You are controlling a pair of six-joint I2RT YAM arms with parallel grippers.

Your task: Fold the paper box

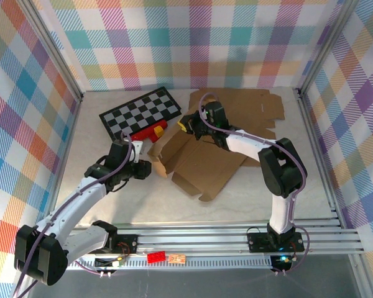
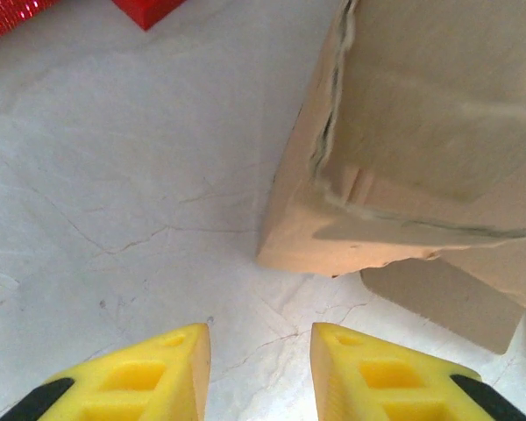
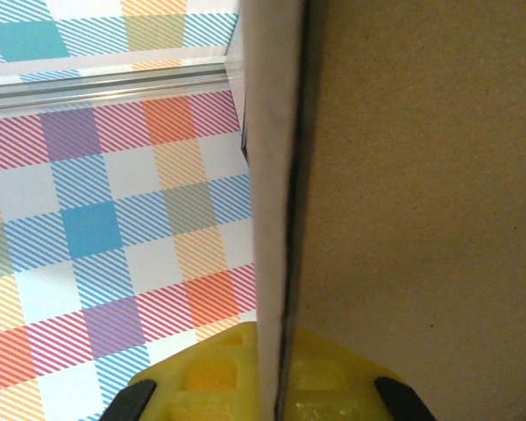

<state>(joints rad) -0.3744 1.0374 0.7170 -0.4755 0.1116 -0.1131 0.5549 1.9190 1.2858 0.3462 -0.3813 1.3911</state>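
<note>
Between the fingers of the right gripper, closed tight, a raised panel of the paper box is pinched. Just ahead of the left gripper, partly parted and empty, a creased corner is seen. Folding is judged barely begun; most panels lie flat. No writing can be read.
</note>
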